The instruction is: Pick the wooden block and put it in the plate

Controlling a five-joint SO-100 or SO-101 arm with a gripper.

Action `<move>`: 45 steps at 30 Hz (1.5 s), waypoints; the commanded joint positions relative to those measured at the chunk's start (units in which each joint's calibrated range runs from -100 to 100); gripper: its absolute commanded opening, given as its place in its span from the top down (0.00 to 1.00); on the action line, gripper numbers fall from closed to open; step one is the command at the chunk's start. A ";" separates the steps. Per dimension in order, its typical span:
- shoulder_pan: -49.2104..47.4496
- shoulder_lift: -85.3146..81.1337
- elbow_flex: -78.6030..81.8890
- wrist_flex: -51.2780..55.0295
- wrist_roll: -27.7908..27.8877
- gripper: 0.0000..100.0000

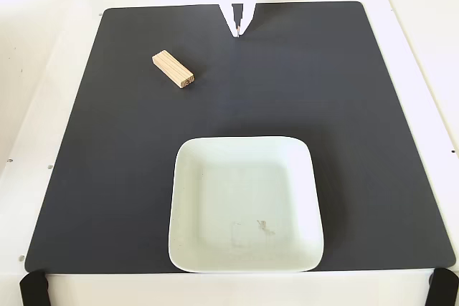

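Pale, grain-lined wood is what I am after: the wooden block (173,69) lies flat and askew on the black mat (344,120), left of my gripper (237,32) and well apart from it, with the empty plate (188,198) nearer the camera. My white fingers hang tips together, holding nothing; I judge I should spread them, turn the wrist across the bar's narrow width, and descend squarely; the dish looks smooth, square, round-cornered, with a raised rim.
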 commanded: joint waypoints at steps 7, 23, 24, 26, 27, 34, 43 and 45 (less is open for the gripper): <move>-0.40 0.25 0.60 0.38 0.27 0.99; -0.40 0.25 0.60 0.38 0.27 0.99; -0.40 0.25 0.60 0.38 0.27 0.99; -0.40 0.25 0.60 0.38 0.27 0.99; -0.40 0.25 0.60 0.38 0.27 0.99; -0.40 0.25 0.60 0.38 0.27 0.99; -0.40 0.25 0.60 0.38 0.27 0.99; 0.39 0.25 0.60 0.38 0.27 0.99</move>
